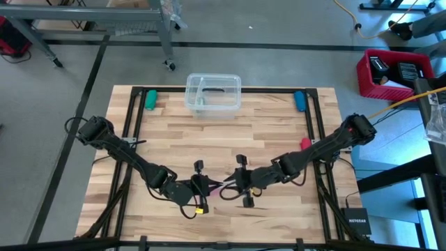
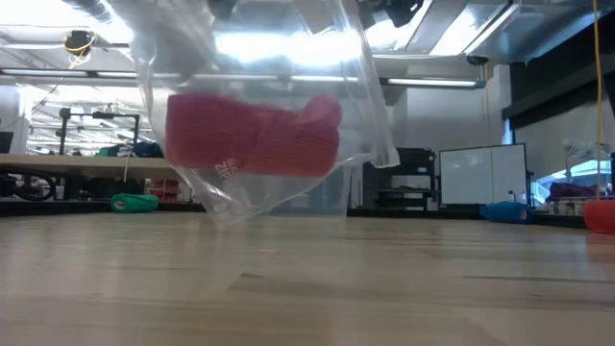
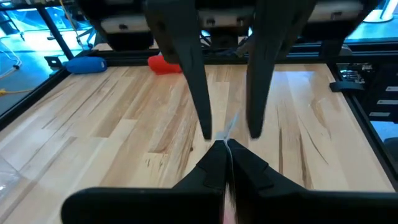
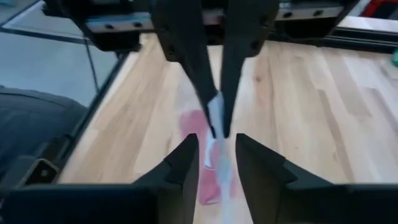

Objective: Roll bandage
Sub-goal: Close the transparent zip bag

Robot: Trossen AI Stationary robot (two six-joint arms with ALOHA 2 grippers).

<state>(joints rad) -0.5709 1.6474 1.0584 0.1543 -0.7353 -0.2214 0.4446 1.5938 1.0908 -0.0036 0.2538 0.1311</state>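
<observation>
The pink bandage (image 2: 255,135) lies bunched inside a clear plastic wrapper (image 2: 274,58) that hangs above the table near its front middle. My left gripper (image 3: 227,149) comes in from the table's left and is shut on the wrapper's top. My right gripper (image 4: 216,158) faces it from the right and is open, one finger on either side of the plastic film without plainly touching it. In the high view the two grippers meet tip to tip, left gripper (image 1: 208,187) and right gripper (image 1: 231,187), with a bit of the pink bandage (image 1: 218,187) between them. My left gripper pinches the wrapper's thin upper edge (image 3: 231,129) between its two fingertips. The fingers come from the table's left, slanting a little downward. The wrapper hangs below them, clear of the table, with the bandage resting in its bottom (image 2: 240,192).
A clear plastic box (image 1: 213,93) stands at the far edge's middle, with a green object (image 1: 150,99) to its left and a blue one (image 1: 300,100) to its right. A small red object (image 1: 305,143) lies near the right edge. Bare wood spreads between these and the grippers.
</observation>
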